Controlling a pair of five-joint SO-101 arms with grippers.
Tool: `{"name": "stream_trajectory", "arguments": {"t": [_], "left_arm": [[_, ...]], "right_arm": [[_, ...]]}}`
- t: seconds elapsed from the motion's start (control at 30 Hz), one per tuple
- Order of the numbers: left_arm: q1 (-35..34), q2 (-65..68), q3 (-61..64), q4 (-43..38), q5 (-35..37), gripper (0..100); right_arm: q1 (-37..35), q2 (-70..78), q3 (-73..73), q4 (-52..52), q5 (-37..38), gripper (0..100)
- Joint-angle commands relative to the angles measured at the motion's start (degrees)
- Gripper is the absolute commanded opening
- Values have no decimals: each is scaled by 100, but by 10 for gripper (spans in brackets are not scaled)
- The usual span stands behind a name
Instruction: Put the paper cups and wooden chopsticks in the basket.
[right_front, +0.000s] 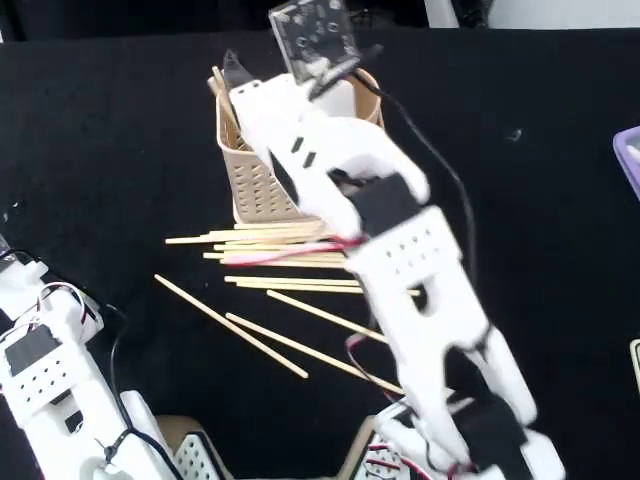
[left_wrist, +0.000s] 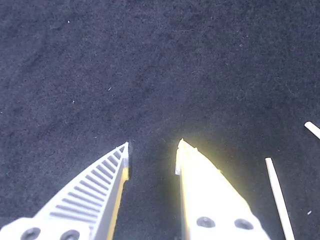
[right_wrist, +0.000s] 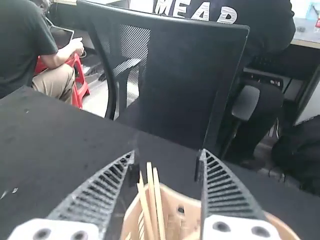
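High view, black table (right_front: 100, 120), chopsticks (right_front: 262, 238) scattered; right gripper (right_wrist: 166, 159) spread above basket (right_front: 255, 190), left gripper (left_wrist: 152, 147) spread; chair (right_wrist: 170, 75) behind

Right tool (right_wrist: 167, 159), jaws spread apart, over tan basket (right_wrist: 176, 196), wooden chopsticks (right_wrist: 152, 197) upright inside, black chair (right_wrist: 165, 75) behind

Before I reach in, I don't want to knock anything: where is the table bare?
Bare: the table left of the basket, and right of the right arm, up to the purple thing. Crowded: the chopsticks spread on the near side of the basket, with the right gripper above it.
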Motion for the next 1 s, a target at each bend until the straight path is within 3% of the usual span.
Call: {"name": "stream_trajectory", "arguments": {"t": [0.0, 0.13, 0.27, 0.37, 0.57, 0.97], "left_arm": [[75, -97, -215, 26, 35, 163], [84, -88, -215, 18, 35, 163], [84, -88, -215, 18, 35, 163], [84, -88, -215, 18, 35, 163], [84, -97, -215, 18, 35, 163], [75, -97, -215, 26, 35, 163]], "right_arm": [[-105, -708, -66, 1363, -18, 187], [-316, -787, -13, 3130, -9, 187], [-756, -664, 831, 3965, 35, 187], [-1108, -523, 2132, 3613, 651, 188], [-1240, -66, 4347, 1389, 1178, 188], [-2180, 980, 4242, 1213, 1152, 191]]}}
